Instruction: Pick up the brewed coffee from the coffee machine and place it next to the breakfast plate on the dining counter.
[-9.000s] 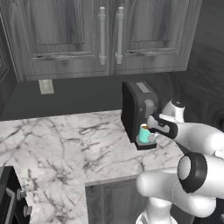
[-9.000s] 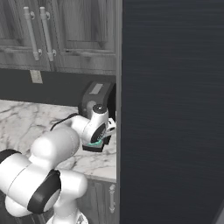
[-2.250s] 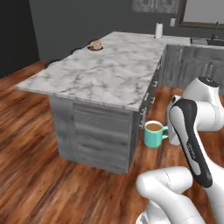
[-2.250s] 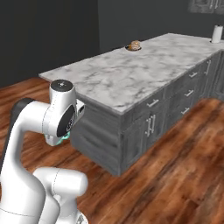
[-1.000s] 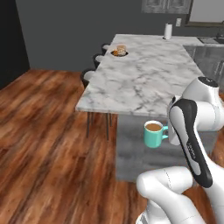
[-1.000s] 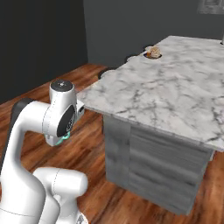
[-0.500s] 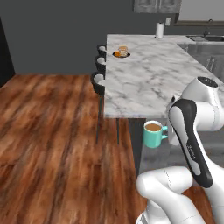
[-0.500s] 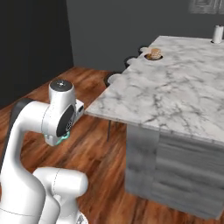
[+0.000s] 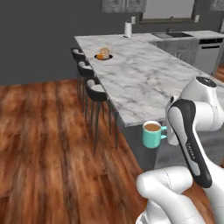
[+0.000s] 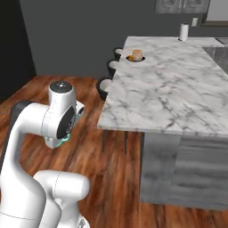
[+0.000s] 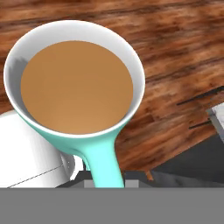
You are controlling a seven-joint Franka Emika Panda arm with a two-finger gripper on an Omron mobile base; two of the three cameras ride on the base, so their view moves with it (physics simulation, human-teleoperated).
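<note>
1 teal mug of brewed coffee (image 9: pixel 152 134) hanging upright in the air just off the near end of the dining surface (image 9: pixel 144 74), below its edge and above the wood floor (image 9: pixel 48 148). Handle turned toward 3 o'clock in the left base view, running straight into the white wrist, where the gripper sits hidden behind the arm. Seen from the hand camera, mug (image 11: pixel 74 87) fills the upper left, tan coffee level and well below the white inner rim, teal handle dropping toward 6 o'clock out of sight. Fingertips visible on both sides of the handle, and nothing else touches the mug.

Far up the surface, toward 11 o'clock from the mug in the left base view, breakfast plate (image 9: pixel 103 55) with stacked pancakes, close to the stool-side edge and well apart from the mug; same plate (image 10: pixel 136 57) at about 1 o'clock from the arm in the right base view. 3 black stools (image 9: pixel 94 87) lined along that edge. White upright roll (image 9: pixel 127 29) at the far end.

No readable writing, labels or brand marks anywhere except FRANKA on the arm.
</note>
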